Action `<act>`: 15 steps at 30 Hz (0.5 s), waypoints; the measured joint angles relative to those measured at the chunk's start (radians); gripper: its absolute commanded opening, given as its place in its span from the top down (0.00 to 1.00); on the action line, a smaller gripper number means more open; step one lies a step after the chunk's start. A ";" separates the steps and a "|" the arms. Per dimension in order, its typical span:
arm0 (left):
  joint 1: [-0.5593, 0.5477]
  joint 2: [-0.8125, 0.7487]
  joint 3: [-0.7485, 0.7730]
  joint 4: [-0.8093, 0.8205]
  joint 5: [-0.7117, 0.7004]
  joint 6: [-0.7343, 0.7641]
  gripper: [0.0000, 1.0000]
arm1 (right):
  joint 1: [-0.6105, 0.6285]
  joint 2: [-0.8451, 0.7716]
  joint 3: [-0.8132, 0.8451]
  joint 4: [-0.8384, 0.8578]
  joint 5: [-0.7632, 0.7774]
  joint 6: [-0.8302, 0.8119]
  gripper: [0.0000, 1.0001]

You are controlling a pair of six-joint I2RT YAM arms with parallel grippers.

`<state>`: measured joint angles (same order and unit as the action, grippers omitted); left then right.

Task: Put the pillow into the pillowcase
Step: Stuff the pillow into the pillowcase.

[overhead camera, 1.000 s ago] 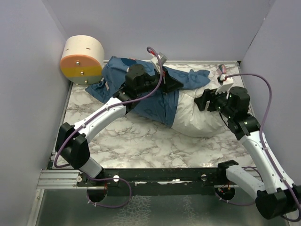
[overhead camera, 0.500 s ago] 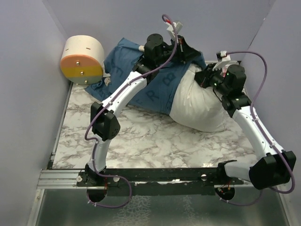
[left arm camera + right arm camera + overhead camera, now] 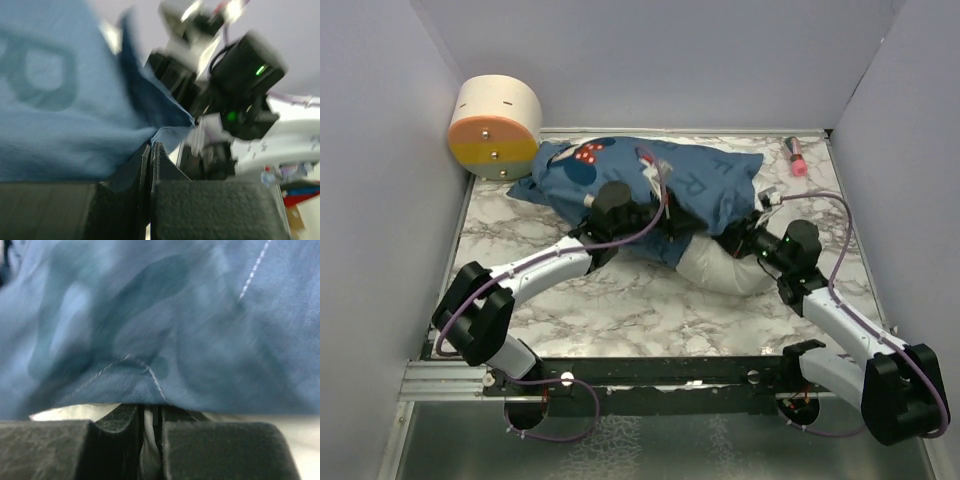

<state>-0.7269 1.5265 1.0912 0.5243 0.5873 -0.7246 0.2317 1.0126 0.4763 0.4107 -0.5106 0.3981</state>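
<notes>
The dark blue pillowcase (image 3: 650, 175) lies across the back of the table and covers most of the white pillow (image 3: 720, 272), whose near right end sticks out. My left gripper (image 3: 672, 228) is at the pillowcase's near edge. In the left wrist view it (image 3: 151, 146) is shut on a fold of blue pillowcase (image 3: 50, 100). My right gripper (image 3: 738, 240) sits at the case's opening on the right. In the right wrist view it (image 3: 150, 412) is shut with white pillow fabric (image 3: 150, 440) pinched between its fingers, and the pillowcase (image 3: 175, 325) hangs over the fingertips.
A cream cylinder with an orange and yellow face (image 3: 497, 125) stands at the back left, touching the pillowcase's corner. A small pink object (image 3: 794, 155) lies at the back right. Purple walls close in the table on three sides. My right arm's wrist (image 3: 240, 75) shows in the right part of the left wrist view.
Both arms have come down from a raised position at the back. Pillow and pillowcase now lie lower on the table, and the case covers more of the pillow. The right gripper has shut.
</notes>
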 measured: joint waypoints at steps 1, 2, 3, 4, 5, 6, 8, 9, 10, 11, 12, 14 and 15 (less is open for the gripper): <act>-0.011 -0.019 -0.084 0.019 0.000 -0.002 1.00 | 0.016 0.008 -0.043 0.036 -0.035 0.014 0.83; -0.019 -0.030 -0.147 0.030 -0.001 -0.003 1.00 | 0.032 0.007 -0.073 0.055 -0.063 0.021 0.77; -0.025 -0.040 -0.218 0.042 -0.002 -0.005 1.00 | 0.054 -0.008 -0.100 0.063 -0.090 0.026 0.70; -0.029 -0.053 -0.274 0.045 -0.003 -0.007 1.00 | 0.074 -0.031 -0.119 0.060 -0.111 0.027 0.62; -0.033 -0.070 -0.325 0.044 -0.004 -0.011 1.00 | 0.093 -0.068 -0.137 0.048 -0.136 0.026 0.55; -0.037 -0.098 -0.377 0.045 -0.006 -0.014 1.00 | 0.109 -0.132 -0.153 0.011 -0.159 0.030 0.51; -0.044 -0.166 -0.451 0.040 -0.020 -0.013 1.00 | 0.125 -0.280 -0.159 -0.067 -0.191 0.041 0.40; -0.047 -0.198 -0.475 0.036 -0.030 -0.010 1.00 | 0.129 -0.343 -0.158 -0.097 -0.199 0.043 0.38; -0.049 -0.230 -0.497 0.032 -0.044 -0.006 0.99 | 0.130 -0.417 -0.146 -0.138 -0.202 0.047 0.36; -0.051 -0.266 -0.520 0.025 -0.062 0.001 0.94 | 0.131 -0.487 -0.117 -0.206 -0.200 0.047 0.33; -0.051 -0.295 -0.540 0.019 -0.082 0.007 0.87 | 0.134 -0.529 -0.084 -0.258 -0.196 0.042 0.29; -0.051 -0.333 -0.566 0.003 -0.112 0.023 0.73 | 0.134 -0.570 0.021 -0.362 -0.167 0.034 0.19; -0.051 -0.346 -0.575 -0.014 -0.125 0.030 0.65 | 0.135 -0.571 0.093 -0.423 -0.133 0.027 0.17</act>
<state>-0.7784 1.1805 0.5167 0.5106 0.4622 -0.6949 0.3668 0.4419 0.5690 -0.0120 -0.6437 0.4252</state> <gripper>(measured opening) 0.142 0.743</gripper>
